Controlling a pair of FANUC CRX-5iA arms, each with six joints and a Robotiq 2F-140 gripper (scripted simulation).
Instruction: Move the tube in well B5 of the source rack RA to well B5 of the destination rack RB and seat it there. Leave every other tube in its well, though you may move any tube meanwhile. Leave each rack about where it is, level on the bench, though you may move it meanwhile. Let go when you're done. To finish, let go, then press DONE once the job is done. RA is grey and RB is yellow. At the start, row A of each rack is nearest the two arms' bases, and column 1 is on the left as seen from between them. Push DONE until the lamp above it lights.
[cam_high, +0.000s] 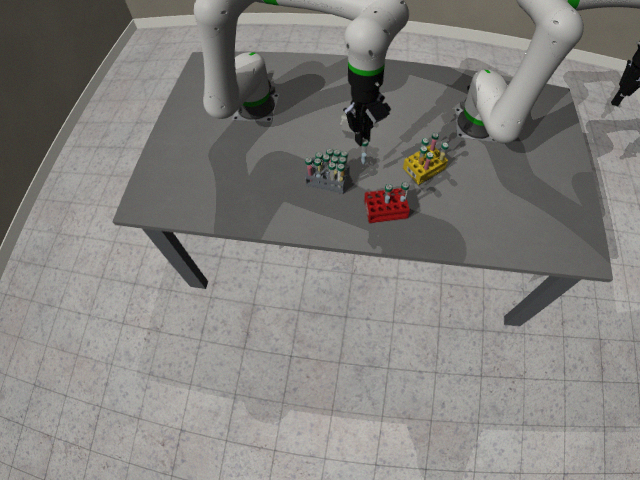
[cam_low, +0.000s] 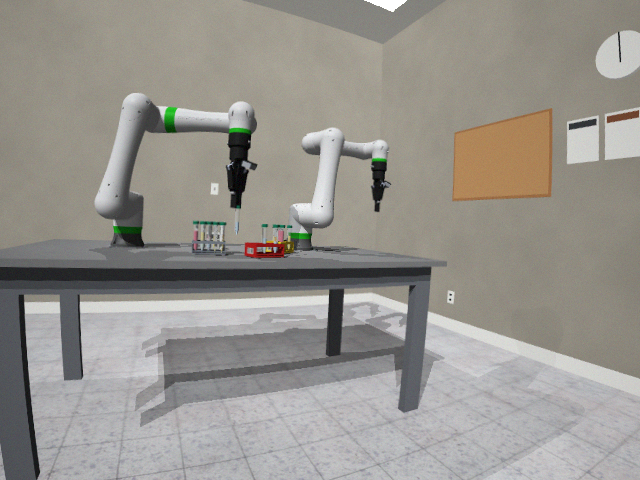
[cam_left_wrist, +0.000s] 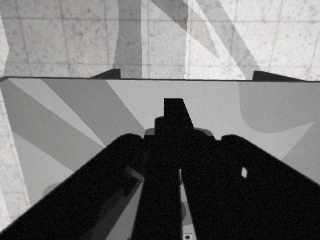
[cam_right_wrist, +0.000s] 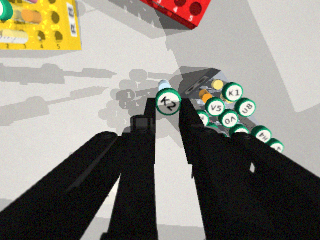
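Our arms (cam_high: 219, 56) (cam_low: 124, 155): white, rounded links, bright green bands at joints, small dark screws. Our hands (cam_high: 360, 121) (cam_low: 237, 178) (cam_left_wrist: 165, 165) (cam_right_wrist: 167, 150): black, angular, slim linkages.

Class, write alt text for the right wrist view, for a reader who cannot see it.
The right gripper holds a green-capped tube marked K2 above a grey surface. To the right, more green-capped tubes crowd a grey rack; parts of a yellow rack and a red rack show along the top.

Red rack (cam_high: 386, 207) (cam_low: 264, 254) (cam_right_wrist: 196, 21) on bench; corkboard (cam_low: 502, 155), round clock (cam_low: 619, 54), two posters (cam_low: 583, 140) on wall.
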